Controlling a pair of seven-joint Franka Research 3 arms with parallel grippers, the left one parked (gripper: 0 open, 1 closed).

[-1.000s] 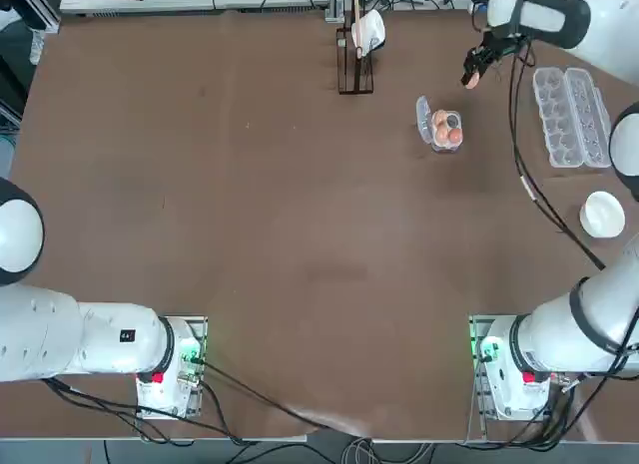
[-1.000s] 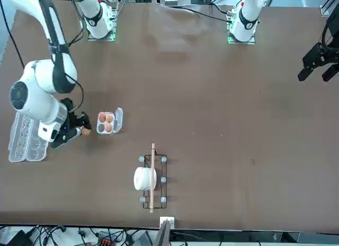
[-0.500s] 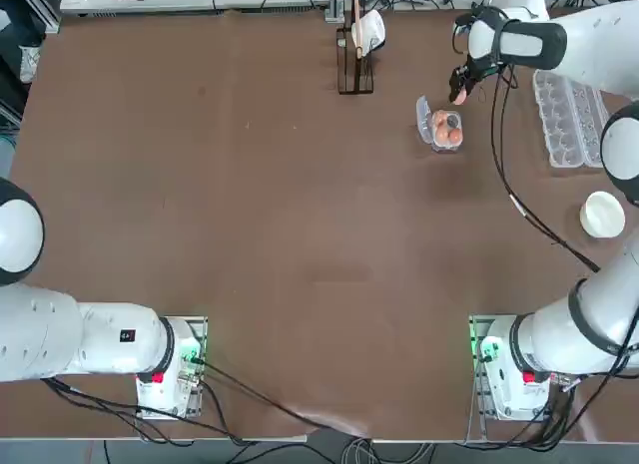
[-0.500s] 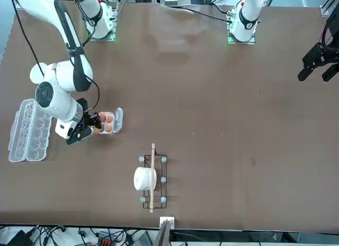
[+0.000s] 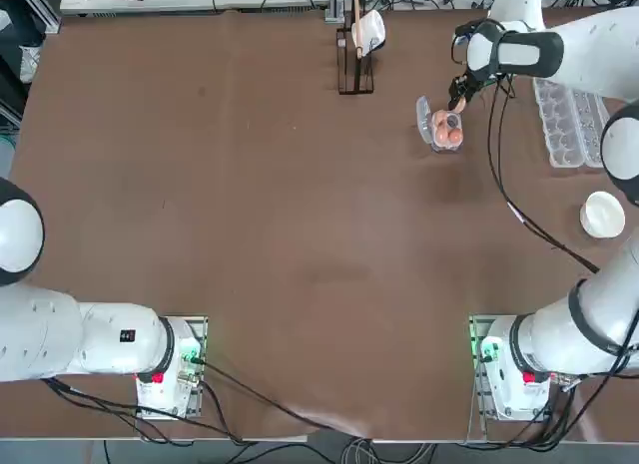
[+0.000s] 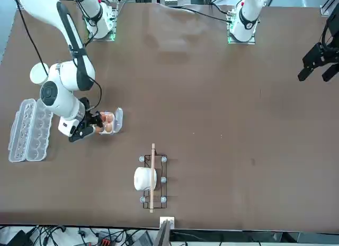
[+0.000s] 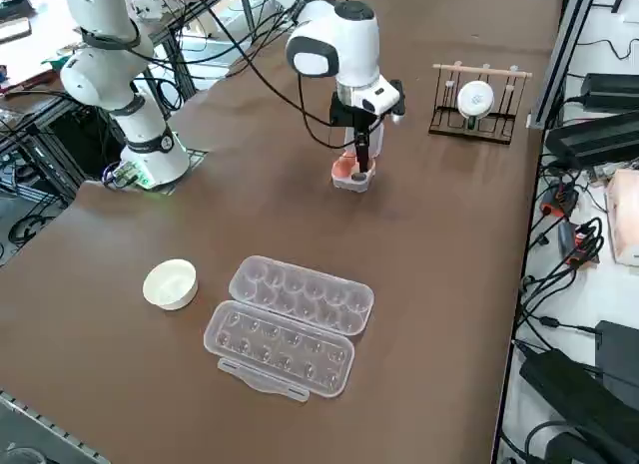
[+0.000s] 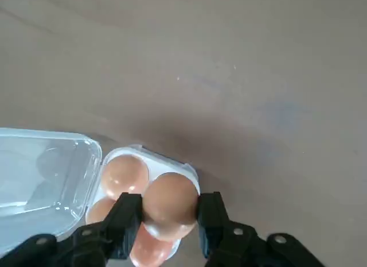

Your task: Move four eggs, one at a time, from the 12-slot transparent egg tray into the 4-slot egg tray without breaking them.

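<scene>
Here's the right arm (image 7: pixel 336 43), glossy white shells broken up by dark grey bands at the joints! Black cables (image 7: pixel 302 105) loop loosely alongside, just behind the right gripper (image 8: pixel 170 221), itself matte black, blocky-fingered, with round silvery screws (image 8: pixel 280 239) beside the fingers (image 8: pixel 211 218)!

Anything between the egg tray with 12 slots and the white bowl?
Bare tabletop only, as the right side view shows: the 12-slot tray lies apart from the bowl, nothing standing in between.
</scene>
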